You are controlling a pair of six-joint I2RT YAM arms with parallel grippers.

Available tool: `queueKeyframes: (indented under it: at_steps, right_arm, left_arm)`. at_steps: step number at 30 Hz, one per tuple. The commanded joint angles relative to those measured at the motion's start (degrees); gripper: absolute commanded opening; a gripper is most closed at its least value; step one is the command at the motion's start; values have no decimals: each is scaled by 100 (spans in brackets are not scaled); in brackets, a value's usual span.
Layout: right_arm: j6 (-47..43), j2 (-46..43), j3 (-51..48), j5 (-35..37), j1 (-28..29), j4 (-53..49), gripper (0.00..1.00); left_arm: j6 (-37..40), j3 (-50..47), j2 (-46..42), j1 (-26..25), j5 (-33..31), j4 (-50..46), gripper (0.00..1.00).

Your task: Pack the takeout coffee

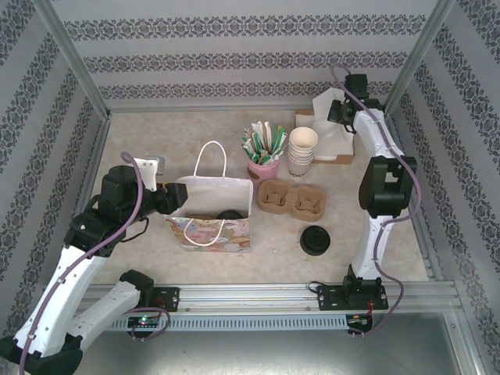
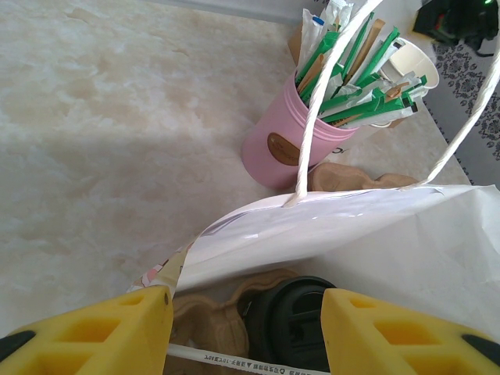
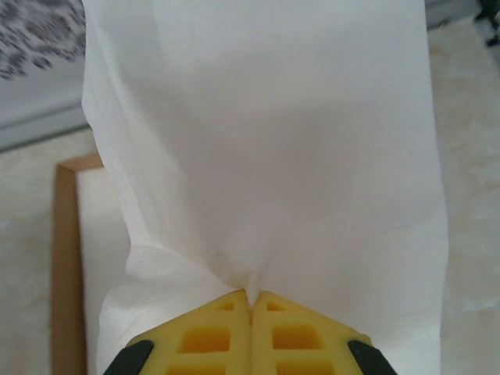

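My left end effector (image 2: 246,306) stands half open at the paper bag's (image 1: 215,233) left rim with nothing clamped; I'd say it's there to hold the mouth spread. The takeout coffee (image 2: 285,324) sits inside the bag, in a cardboard carrier (image 2: 203,316). My right end effector (image 3: 250,295) is pinched tight on a white napkin (image 3: 266,141) at far right, probably for the bag. The counter (image 1: 141,148) is beige and marbled, and the walls (image 1: 234,55) are striped and patterned.

Bright, even light from above leaves a broad soft shadow on the table (image 2: 94,180) left of the paper bag (image 2: 375,234). The left claw (image 2: 246,305) is blurred up close; white paper (image 3: 266,141) looks washed-out, nearly featureless.
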Motion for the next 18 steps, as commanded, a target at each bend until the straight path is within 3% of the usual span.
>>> queueKeyframes:
  at_steps: [1, 11, 18]
  right_arm:
    - [-288, -681, -173, -23, 39, 284, 0]
    - [-1025, -2562, -936, -338, 382, 872, 0]
    - [-1835, -3766, -1393, -324, 1572, 981, 0]
  left_arm:
    - [-30, 110, -77, -69, -107, -236, 54]
    - [4, 130, -136, -68, -189, -306, 54]
    - [-42, 258, -145, -68, -312, -434, 54]
